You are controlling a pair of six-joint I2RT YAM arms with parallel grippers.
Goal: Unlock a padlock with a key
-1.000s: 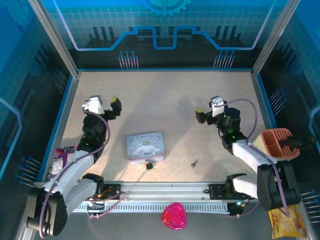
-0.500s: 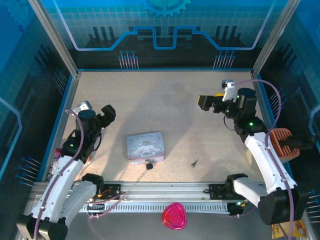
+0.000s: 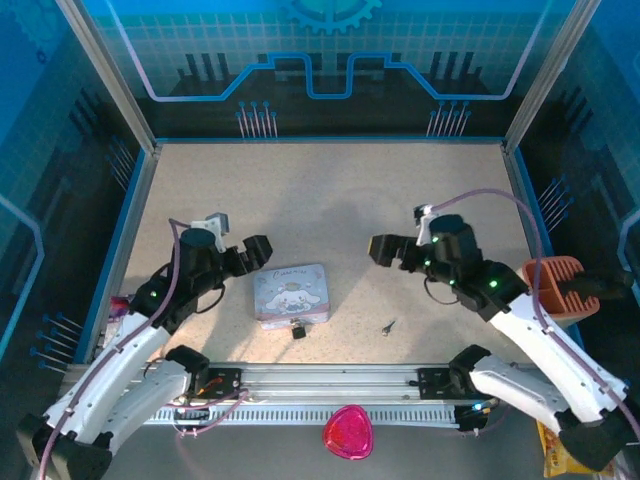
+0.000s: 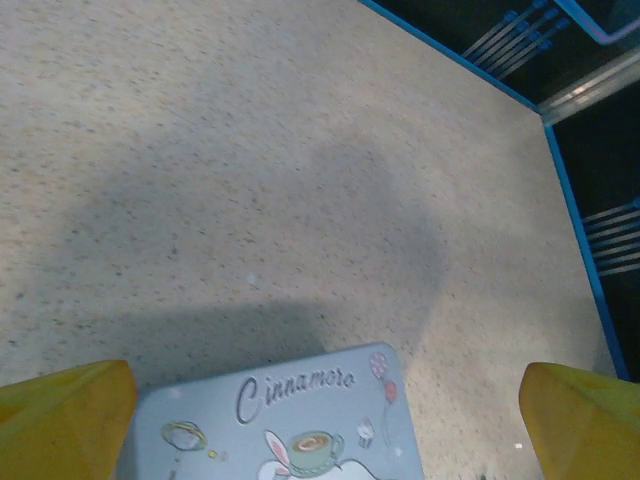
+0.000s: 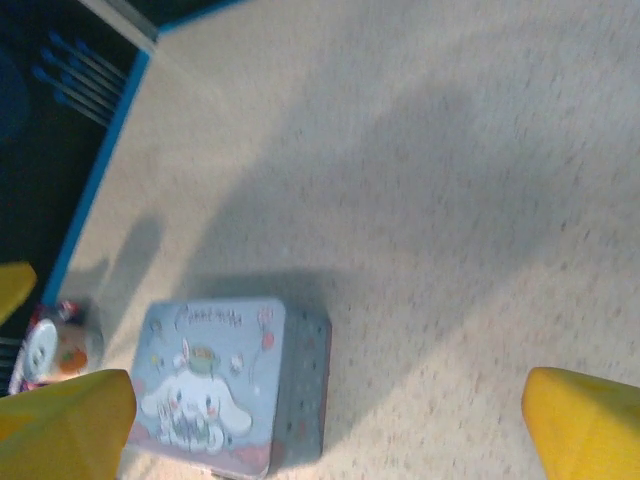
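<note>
Not started: L gripper point(image 3: 257, 250) & R gripper point(image 3: 384, 248) hover spread wide, empty, w/ padlock point(image 3: 298, 329) at near edge of Cinnamoroll tin point(image 3: 290, 290), key point(image 3: 388, 326) on table point(image 3: 330, 200) near it, 0 grasped.

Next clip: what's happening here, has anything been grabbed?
Nothing is held yet. The padlock lies on the table right by the near edge of a cartoon tin, and the key lies apart to its right. The left gripper hovers open by the tin's far left corner. The right gripper hovers open beyond the key. Neither touches anything.
</note>
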